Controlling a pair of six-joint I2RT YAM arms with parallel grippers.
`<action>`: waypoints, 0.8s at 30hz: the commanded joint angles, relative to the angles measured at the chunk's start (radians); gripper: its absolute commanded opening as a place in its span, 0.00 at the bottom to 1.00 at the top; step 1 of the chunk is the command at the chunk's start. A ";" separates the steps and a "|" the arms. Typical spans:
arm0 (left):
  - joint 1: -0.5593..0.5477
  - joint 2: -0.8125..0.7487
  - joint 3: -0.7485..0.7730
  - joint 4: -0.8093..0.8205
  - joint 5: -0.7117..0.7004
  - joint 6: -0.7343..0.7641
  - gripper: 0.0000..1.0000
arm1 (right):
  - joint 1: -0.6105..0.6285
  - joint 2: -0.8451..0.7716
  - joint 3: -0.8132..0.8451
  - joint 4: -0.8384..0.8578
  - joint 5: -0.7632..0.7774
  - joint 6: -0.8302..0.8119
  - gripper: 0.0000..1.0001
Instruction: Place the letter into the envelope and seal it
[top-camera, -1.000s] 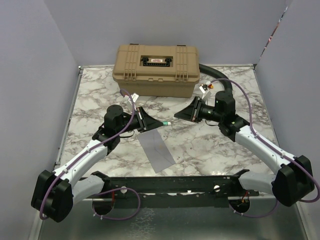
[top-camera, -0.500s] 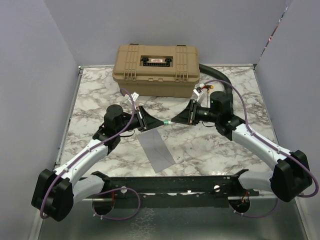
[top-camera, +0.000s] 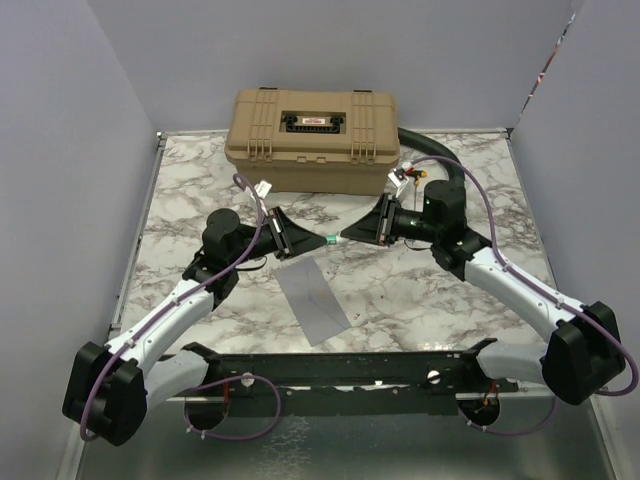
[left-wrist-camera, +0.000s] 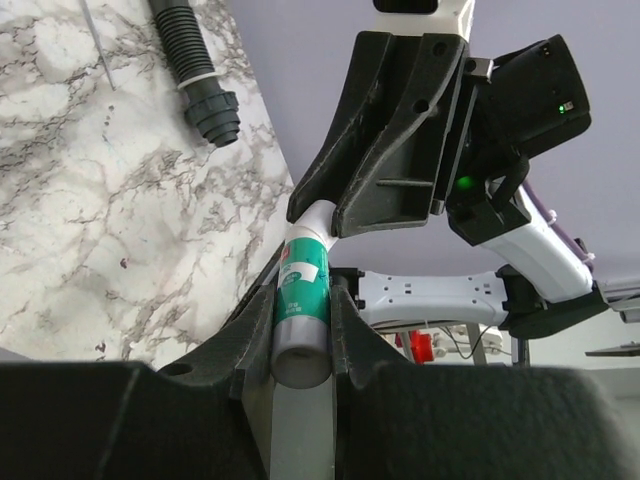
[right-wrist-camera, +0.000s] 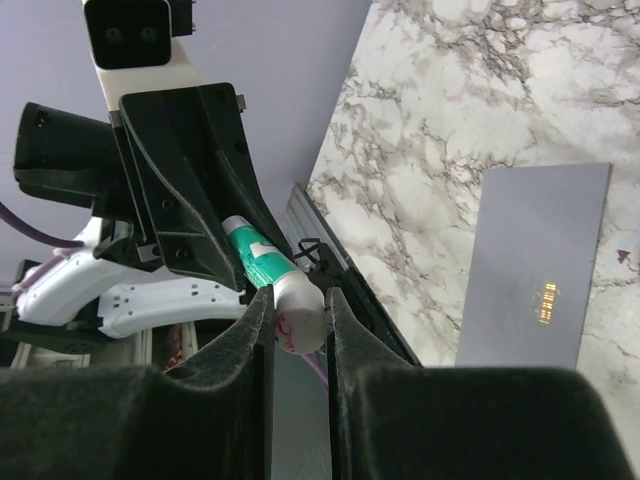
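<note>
- A white-and-grey marble table is lying under me, and plain lavender-grey walls are closing it in on three sides.
- A tan case is standing shut at the table's far edge. A black ribbed hose is curling out from behind the case's right end.
- The envelope is lying flat on the marble in front of the case, well apart from it, showing a grey face with small gold-orange marks.
- My left gripper is clamping the green body of a glue stick, jaws nearly closed.
- My right gripper is pinching the stick's white cap just as narrowly.
- Both grippers are meeting tip to tip above the marble, between the case and the envelope.
- My own fingers are covering part of the stick's label, so I cannot read it.
- I cannot tell whether the cap is loosening from the tube, how the envelope's flap is lying, or whether the letter is inside.
</note>
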 joint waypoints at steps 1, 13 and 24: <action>-0.013 -0.046 0.054 0.116 0.013 -0.035 0.00 | 0.021 -0.041 -0.010 0.070 -0.063 0.078 0.12; -0.013 -0.072 0.050 0.241 -0.024 -0.070 0.00 | 0.027 -0.080 0.015 0.089 -0.120 0.206 0.11; -0.015 -0.071 0.046 0.279 -0.023 -0.085 0.00 | 0.050 -0.071 -0.032 0.302 -0.130 0.367 0.10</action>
